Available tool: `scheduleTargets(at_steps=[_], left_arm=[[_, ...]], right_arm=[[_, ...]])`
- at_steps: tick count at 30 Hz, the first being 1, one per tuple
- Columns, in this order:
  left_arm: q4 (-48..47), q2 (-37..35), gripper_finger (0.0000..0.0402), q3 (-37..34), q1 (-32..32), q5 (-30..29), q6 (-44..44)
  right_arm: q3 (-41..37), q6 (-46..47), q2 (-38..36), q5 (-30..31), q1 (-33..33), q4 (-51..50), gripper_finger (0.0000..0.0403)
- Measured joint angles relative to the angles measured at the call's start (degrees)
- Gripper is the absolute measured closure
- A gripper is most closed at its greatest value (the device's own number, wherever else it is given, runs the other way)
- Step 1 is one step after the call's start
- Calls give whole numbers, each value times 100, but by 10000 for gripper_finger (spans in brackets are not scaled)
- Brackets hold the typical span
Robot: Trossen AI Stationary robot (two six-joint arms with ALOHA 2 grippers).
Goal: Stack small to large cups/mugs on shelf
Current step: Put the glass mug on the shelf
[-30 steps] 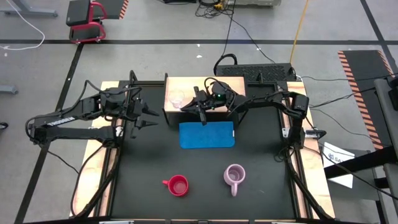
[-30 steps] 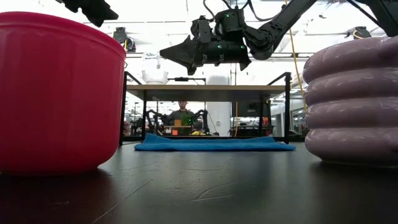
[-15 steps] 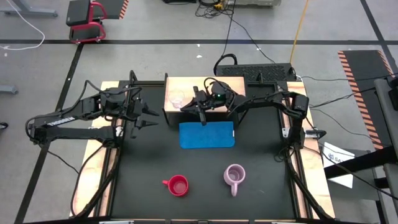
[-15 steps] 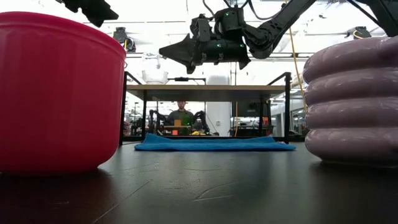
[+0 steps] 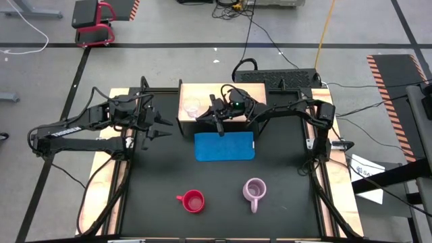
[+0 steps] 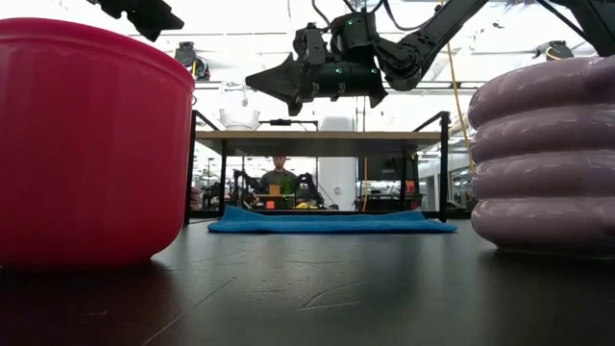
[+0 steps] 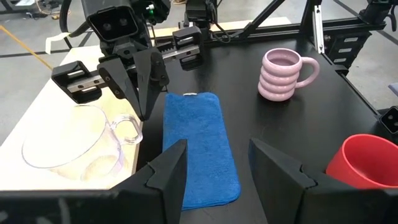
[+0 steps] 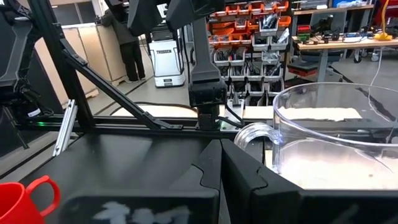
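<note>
A grey workshop floor marked with black tape lines is seen around the black table (image 5: 162,169), and shelving with a person standing far behind is made out across the room in the low view. At the table's far edge the shelf (image 5: 206,94) is placed, its pale wooden top carried on dark side panels. The glass cup (image 5: 192,106) is found upright on the shelf's left end, near the front edge, its handle turned toward that edge.

Over the shelf top, just beside that handle, the right gripper (image 5: 217,116) is held level, its jaws pressed together on nothing; in the left wrist view its fingertips (image 7: 144,107) are seen right at the handle, though contact cannot be told. The left gripper (image 5: 164,128) is held off the shelf's left end, above the table, jaws spread and empty, pointed toward the shelf.

A blue mat (image 5: 225,146) is laid flat on the table just in front of the shelf. Toward the near edge the red mug (image 5: 192,201) is stood upright, handle pointing to the left edge, and the lilac mug (image 5: 254,192) is stood upright well to its right, handle pointing to the near edge. Both mugs are well apart from the shelf and from each other.
</note>
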Motion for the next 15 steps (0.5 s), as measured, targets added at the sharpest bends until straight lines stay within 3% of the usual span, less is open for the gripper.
scheduleTargets(at_steps=[15], left_arm=[[-29, 10, 229, 0, -1, 0, -43]], right_arm=[[-2, 237, -58, -116, -59, -220, 403]])
